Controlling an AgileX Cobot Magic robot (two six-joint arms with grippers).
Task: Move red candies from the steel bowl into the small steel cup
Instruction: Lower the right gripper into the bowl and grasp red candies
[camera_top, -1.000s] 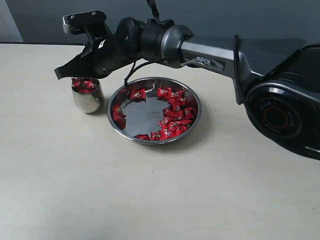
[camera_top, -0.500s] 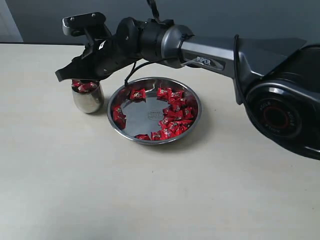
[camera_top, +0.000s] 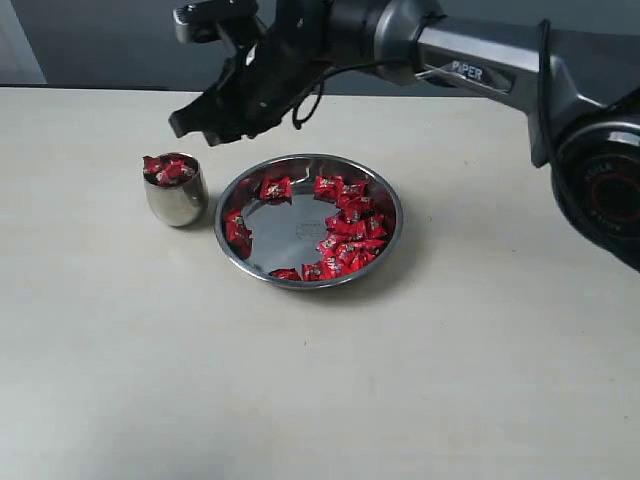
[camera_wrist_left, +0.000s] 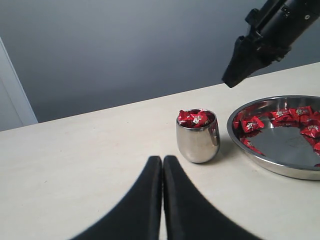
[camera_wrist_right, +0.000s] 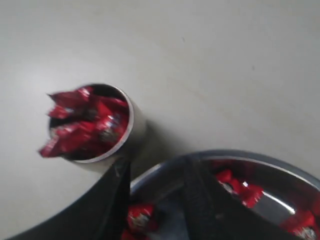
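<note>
Wide, shallow, shiny steel bowl (camera_top: 300, 283) sat on pale table (camera_top: 300, 400), w/ small red-wrapped candies (camera_top: 350, 225) mostly round its right side. Small rounded steel cup (camera_top: 176, 200) stood just left of bowl, not touching, heaped w/ more. R black gripper (camera_top: 188, 122) hovered above bowl's left rim, 2 fingers spread, empty. L black gripper (camera_wrist_left: 162, 159) hovered on bowl's cup side, fingers pressed together, gripping nothing.

My small steel cup (camera_top: 178, 202) upright, heaped with red candies (camera_top: 165, 168); more ring the shallow steel bowl (camera_top: 280, 236) just beside it.
</note>
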